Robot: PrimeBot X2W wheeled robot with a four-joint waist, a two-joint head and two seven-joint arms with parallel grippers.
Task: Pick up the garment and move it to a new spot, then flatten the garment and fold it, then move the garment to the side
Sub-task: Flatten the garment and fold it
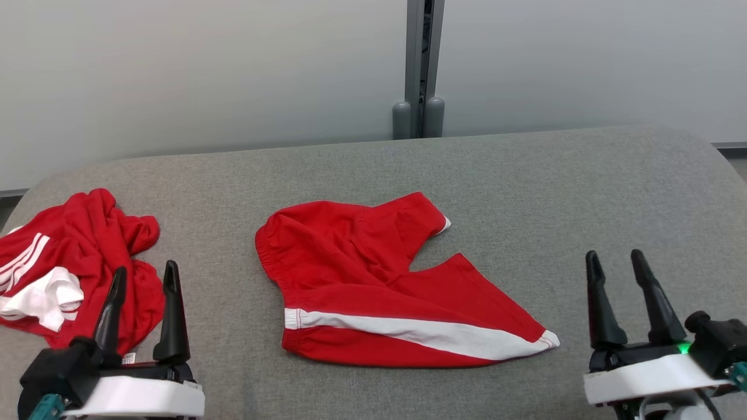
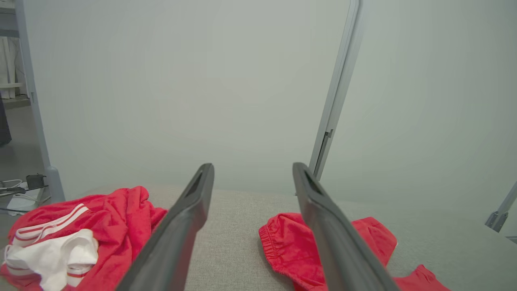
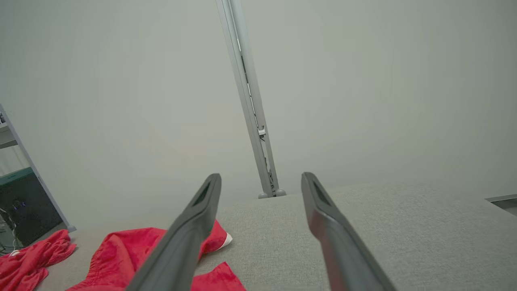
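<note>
The garment, a pair of red shorts (image 1: 362, 280) with a white side stripe, lies spread and slightly wrinkled in the middle of the grey padded table (image 1: 525, 192). It also appears in the left wrist view as red shorts (image 2: 282, 246) and in the right wrist view as red shorts (image 3: 121, 250). My left gripper (image 1: 146, 268) stands open at the lower left, apart from the shorts, nothing between its fingers (image 2: 190, 218). My right gripper (image 1: 614, 254) stands open at the lower right, to the right of the shorts' hem, holding nothing.
A crumpled pile of red and white clothes (image 1: 76, 262) lies at the table's left end, just beyond my left gripper. A pale partition wall with a grey post (image 1: 418, 70) stands behind the table. The table's right half is bare fabric.
</note>
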